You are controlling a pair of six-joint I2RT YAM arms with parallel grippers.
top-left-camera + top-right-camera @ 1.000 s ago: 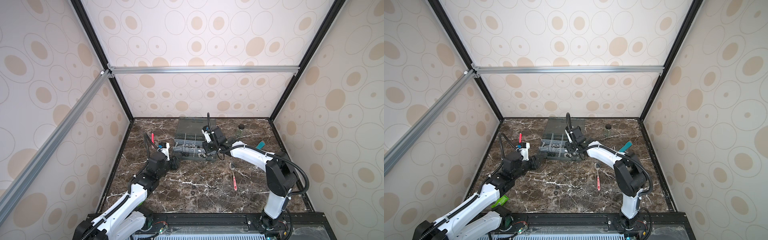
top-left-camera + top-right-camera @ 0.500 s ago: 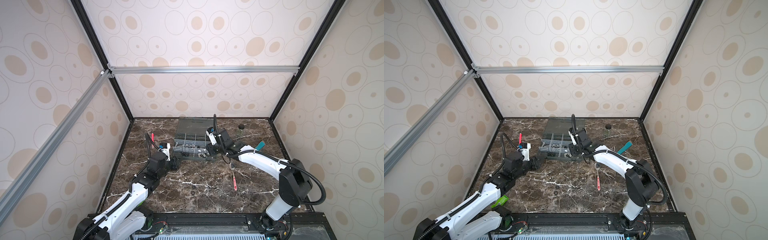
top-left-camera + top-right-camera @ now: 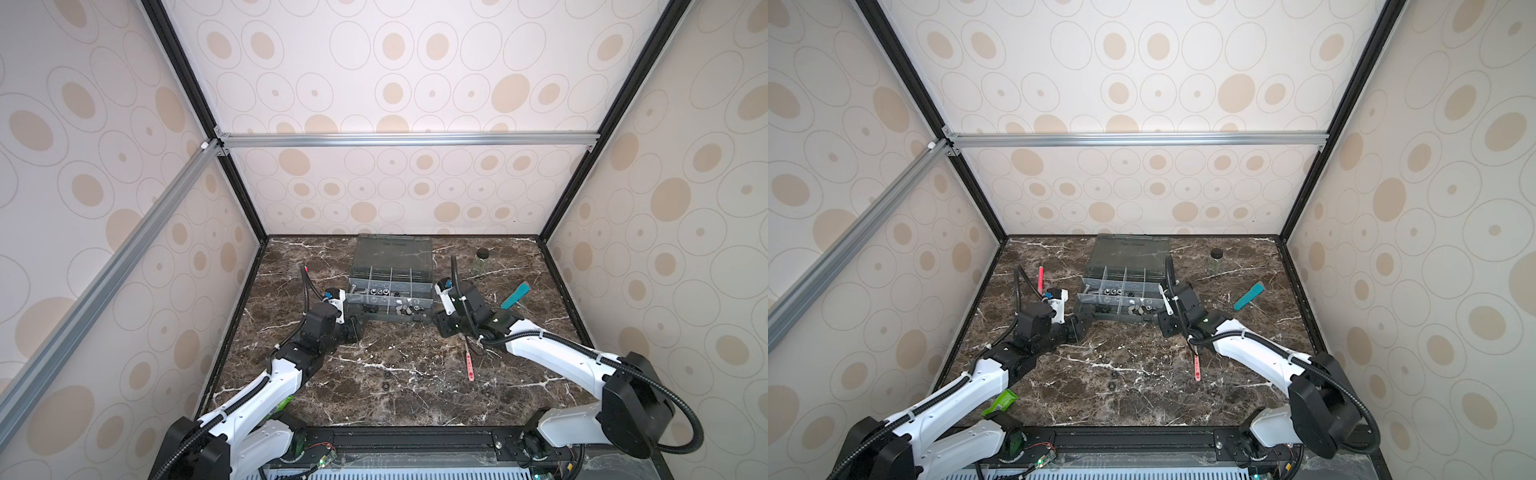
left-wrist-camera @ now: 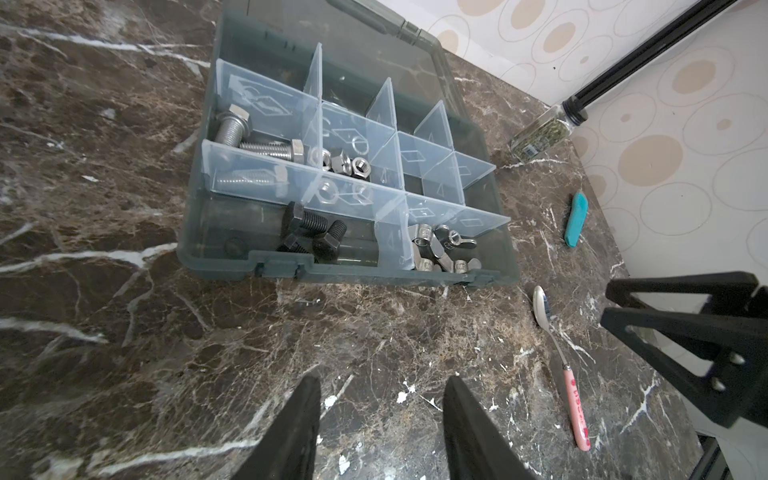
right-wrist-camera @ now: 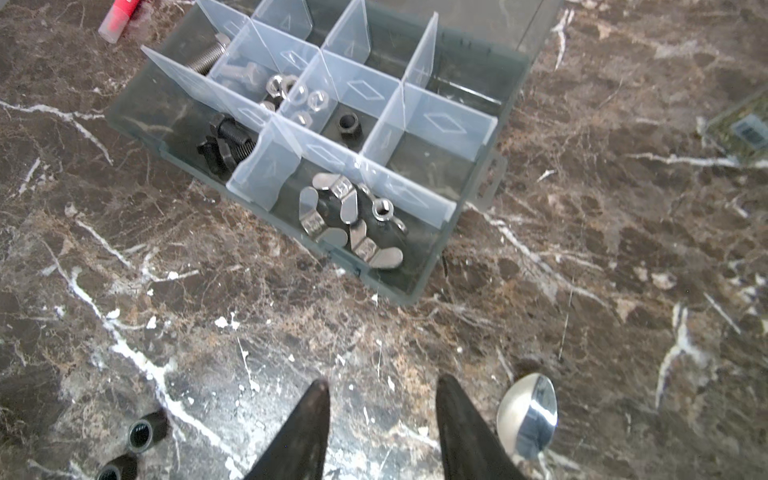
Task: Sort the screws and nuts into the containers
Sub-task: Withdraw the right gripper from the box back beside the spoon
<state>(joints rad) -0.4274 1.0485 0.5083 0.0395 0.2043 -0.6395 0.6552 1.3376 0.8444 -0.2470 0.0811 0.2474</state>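
The coming move turns on 2 black nuts point(image 3: 387, 375) that lie loose on the marble table point(image 3: 415, 407) and are not yet sorted. In both top views they sit near the middle of the table, on the near side of both grippers and between them. They lie just beside each other, in a line that runs from near to far.

The left gripper point(image 4: 380, 384) is at the near left corner of the open organizer box point(image 4: 216, 266), and the right gripper point(image 5: 382, 384) is at its near right corner. Both have the fingers apart with nothing between them. The left gripper looks a little nearer to the nuts, but I judge the difference to be small. Only the right wrist view shows them, beside its fingers.

A nut is a short ring, so it has no real long axis. Both seem to lie flat with the hole pointing up, so a grip from above across 2 opposite flats should work. They look like the 1 black nut point(image 5: 348, 124) in the middle row of compartments, just right of the silver hex nuts point(image 5: 277, 85). The bowl of the pink-handled spoon point(image 5: 528, 411) lies just beside the right gripper and could be knocked.
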